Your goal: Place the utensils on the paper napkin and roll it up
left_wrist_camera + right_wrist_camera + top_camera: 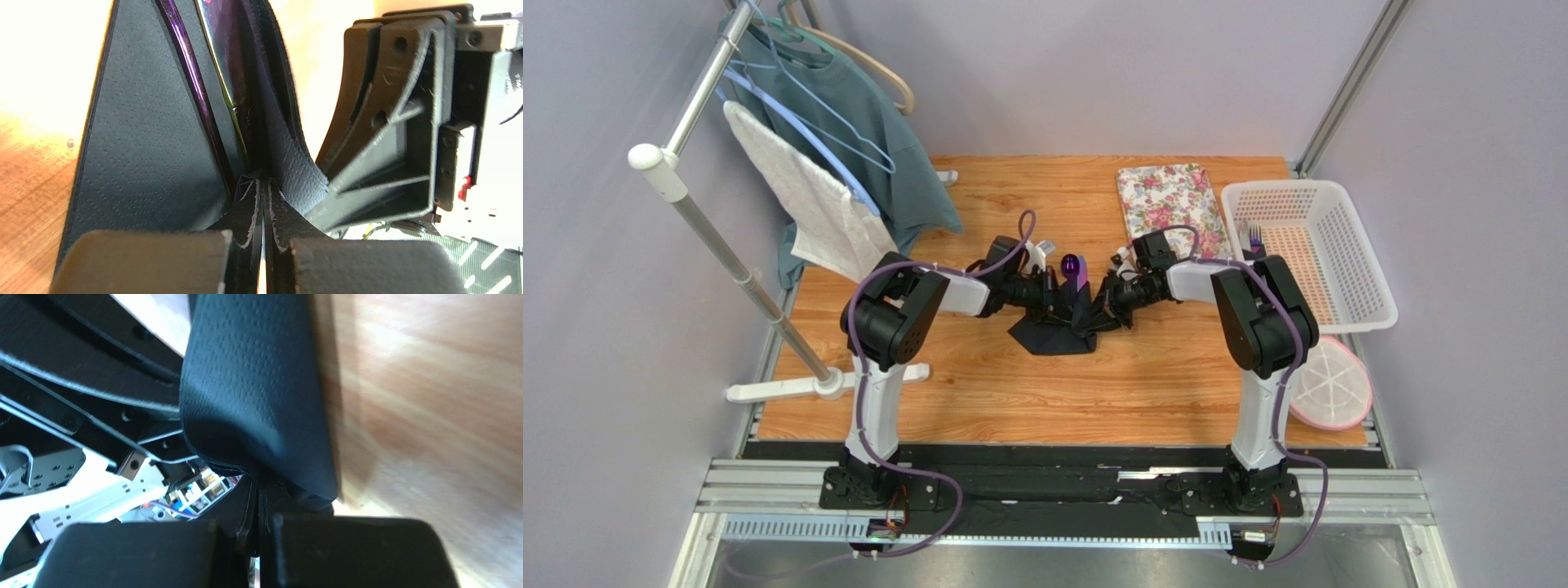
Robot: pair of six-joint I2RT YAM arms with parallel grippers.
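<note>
The black paper napkin (1057, 331) lies crumpled and partly lifted at the table's middle, with both grippers meeting over it. A purple utensil (1071, 267) pokes out at its far end. In the left wrist view glossy purple utensils (197, 98) run inside the napkin's (141, 141) fold. My left gripper (1060, 294) (265, 208) is shut, pinching a napkin fold between its pads. My right gripper (1102, 300) (261, 517) is shut too, with a raised flap of napkin (258, 386) caught at its tips. The rest of the utensils is hidden by the paper.
A floral mat (1171, 202) lies at the back, with a white basket (1308, 251) to its right holding a dark fork (1255, 235). A pink-rimmed round lid (1326, 382) sits at the front right. A clothes rack (756, 208) with hung garments stands on the left.
</note>
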